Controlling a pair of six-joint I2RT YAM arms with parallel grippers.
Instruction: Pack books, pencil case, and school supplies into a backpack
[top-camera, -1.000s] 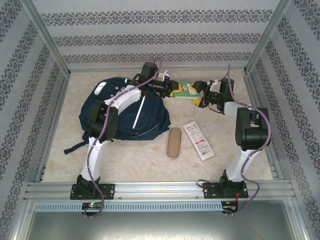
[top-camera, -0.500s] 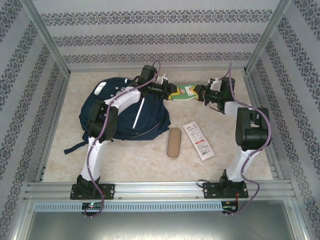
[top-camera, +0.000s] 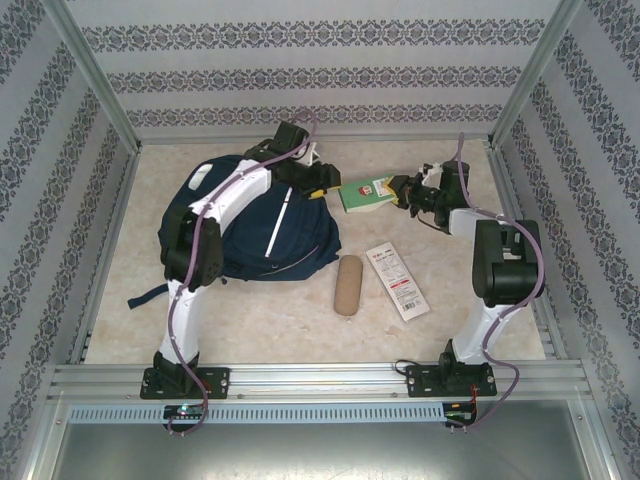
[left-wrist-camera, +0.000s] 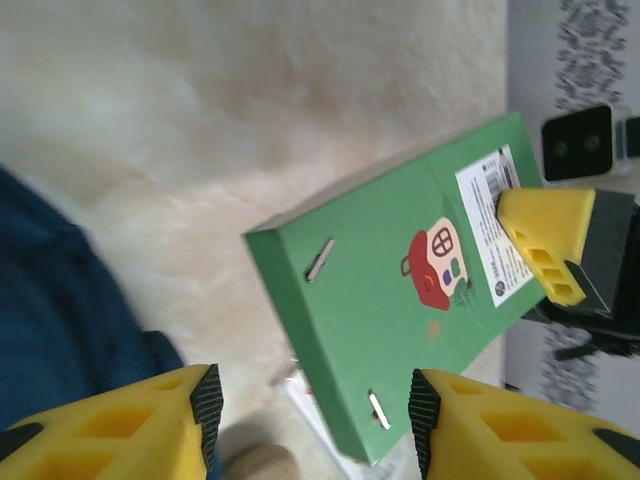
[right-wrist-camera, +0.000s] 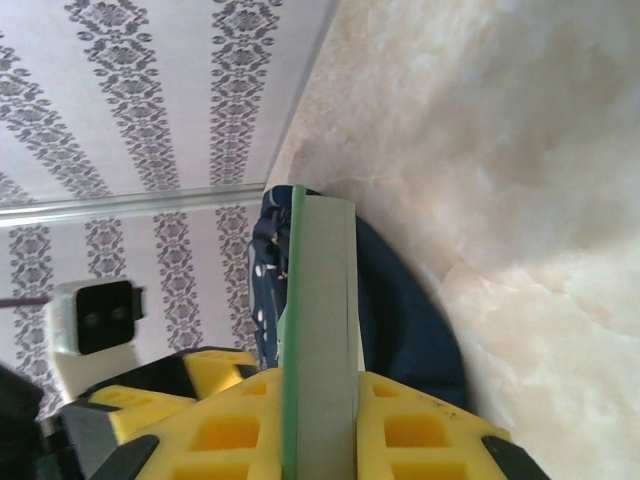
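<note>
Right gripper is clamping the far short edge of a green stapled booklet, one of the school supplies, and is holding it over bare table near the back rail, between the backpack and the right arm. On the right wrist camera the booklet is showing edge-on, pinched tight between the yellow fingers, with the navy backpack beyond its far end. Left gripper is standing open. The booklet's near corner is just beyond its fingertips, and neither one is touching it. The left arm is arching over the backpack's top edge to reach there.

The backpack is lying flat at the left of the table, one dark strap trailing toward the near-left corner. The tan pencil case is lying just beside the backpack's lower right edge, a narrow strip of table between them. The white packet is lying near it on the right, apart from it and angled. Open tabletop is running along the near rail in front of all three, and behind the booklet up to the back wall.
</note>
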